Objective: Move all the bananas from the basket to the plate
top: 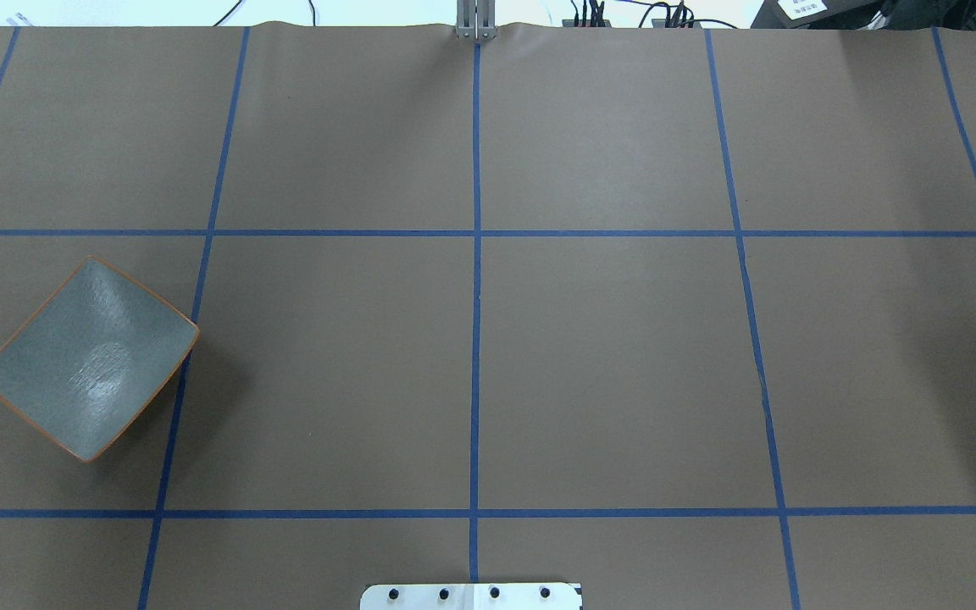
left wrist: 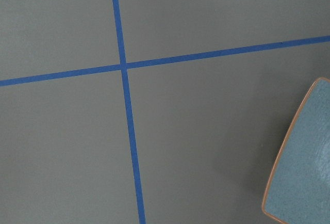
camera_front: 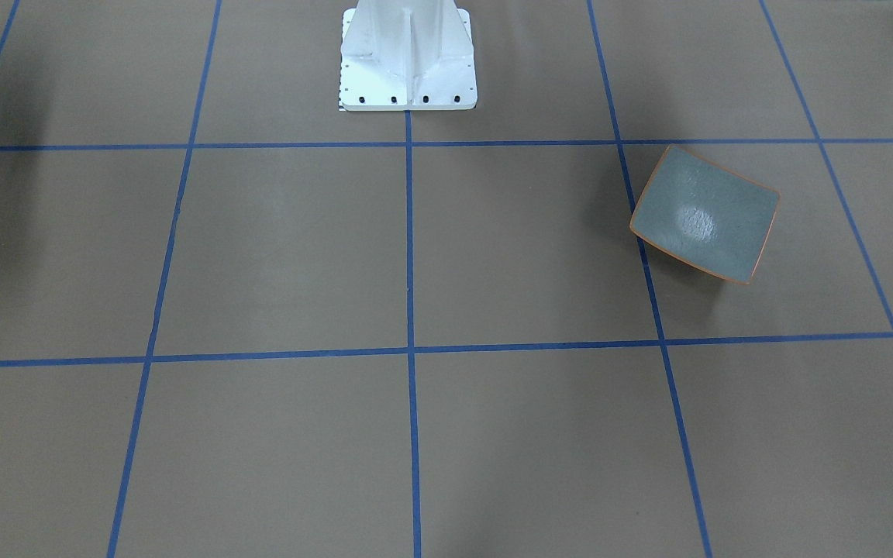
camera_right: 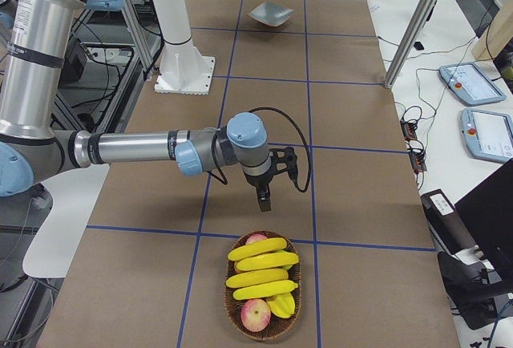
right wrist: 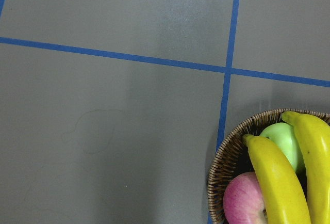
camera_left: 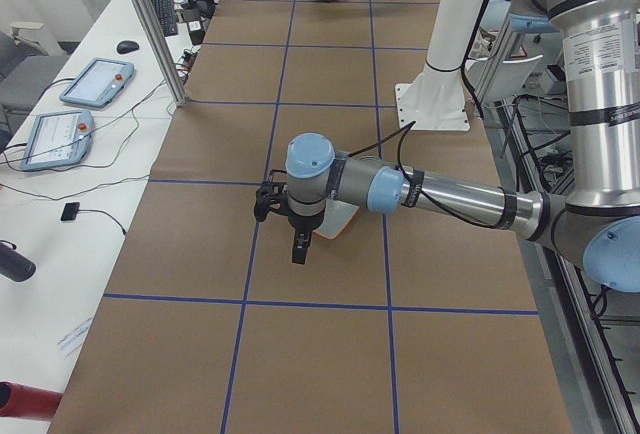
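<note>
From my remote station, all four bananas [camera_right: 256,277] lay side by side in the wicker basket [camera_right: 230,308], which sat at the end of the table [top: 607,364] on the robot's right. A red apple [camera_right: 256,314] lay at the near end of the basket beside them. The right wrist camera caught two of the bananas [right wrist: 276,177] over the woven rim [right wrist: 224,164], with a green apple [right wrist: 281,144] and a pink one [right wrist: 242,203] tucked beneath them.

The plate [top: 90,360] sat well apart from the fruit, on the robot's left half of the table. It was turned diagonally to the blue tape grid [top: 475,296], with one corner reaching a tape line. In the front-facing view its glossy centre [camera_front: 702,213] showed a bright highlight, and the left wrist camera saw only its orange-edged corner [left wrist: 304,167].

The right gripper [camera_right: 264,200] hung above the brown paper near the basket, pointing down and touching nothing. The left gripper [camera_left: 298,249] hung just beside the plate [camera_left: 343,222], whose edge peeked out behind the wrist. Both grippers appeared only in the side views, but their fingers were wide apart.

The white pedestal [camera_front: 408,58] stood at the table's robot side.
</note>
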`<action>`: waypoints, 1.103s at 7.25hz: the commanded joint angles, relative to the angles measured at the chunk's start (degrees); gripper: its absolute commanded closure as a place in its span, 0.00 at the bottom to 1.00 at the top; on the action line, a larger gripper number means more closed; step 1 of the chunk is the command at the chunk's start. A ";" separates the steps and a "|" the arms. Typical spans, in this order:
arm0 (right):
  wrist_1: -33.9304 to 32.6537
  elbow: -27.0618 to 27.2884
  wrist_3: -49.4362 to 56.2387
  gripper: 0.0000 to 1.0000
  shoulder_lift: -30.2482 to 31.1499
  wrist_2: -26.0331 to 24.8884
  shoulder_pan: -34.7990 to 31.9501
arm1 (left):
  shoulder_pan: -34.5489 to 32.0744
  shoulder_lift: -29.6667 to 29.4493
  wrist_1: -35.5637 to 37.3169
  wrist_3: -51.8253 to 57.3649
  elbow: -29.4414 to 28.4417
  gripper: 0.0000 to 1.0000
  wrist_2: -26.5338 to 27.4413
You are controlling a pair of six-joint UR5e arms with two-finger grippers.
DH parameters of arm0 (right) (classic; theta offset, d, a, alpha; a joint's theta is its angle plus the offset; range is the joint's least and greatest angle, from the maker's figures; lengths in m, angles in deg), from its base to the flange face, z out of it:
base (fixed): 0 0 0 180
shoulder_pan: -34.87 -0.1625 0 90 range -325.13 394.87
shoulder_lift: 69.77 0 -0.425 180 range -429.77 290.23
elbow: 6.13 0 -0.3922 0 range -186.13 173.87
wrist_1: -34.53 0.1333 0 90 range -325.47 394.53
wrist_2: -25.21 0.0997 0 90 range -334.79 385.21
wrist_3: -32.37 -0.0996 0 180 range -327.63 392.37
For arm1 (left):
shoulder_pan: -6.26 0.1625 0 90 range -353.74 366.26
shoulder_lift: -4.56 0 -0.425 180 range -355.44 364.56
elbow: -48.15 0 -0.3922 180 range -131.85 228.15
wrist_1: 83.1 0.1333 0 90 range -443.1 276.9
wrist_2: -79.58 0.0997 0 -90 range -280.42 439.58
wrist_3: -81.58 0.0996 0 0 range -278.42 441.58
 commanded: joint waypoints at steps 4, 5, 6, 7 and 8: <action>8.84 -7.70 0.03 0.00 4.53 -2.33 0.87 | 0.00 0.08 -0.41 -0.20 0.00 0.00 0.16; 8.84 -7.88 0.03 0.00 4.44 -2.87 2.44 | 0.00 0.00 -0.50 -0.20 -0.09 0.00 0.16; 8.84 -7.97 0.11 0.00 4.44 -5.40 3.85 | 0.00 0.00 -0.50 -0.29 0.00 0.00 0.16; 8.84 -8.49 0.11 0.01 4.44 -6.90 4.47 | 0.00 0.00 -0.50 -0.20 -0.09 0.00 0.16; 8.93 -9.28 0.20 0.01 4.35 -7.00 4.48 | 0.00 0.00 -0.58 -0.29 0.00 0.00 0.16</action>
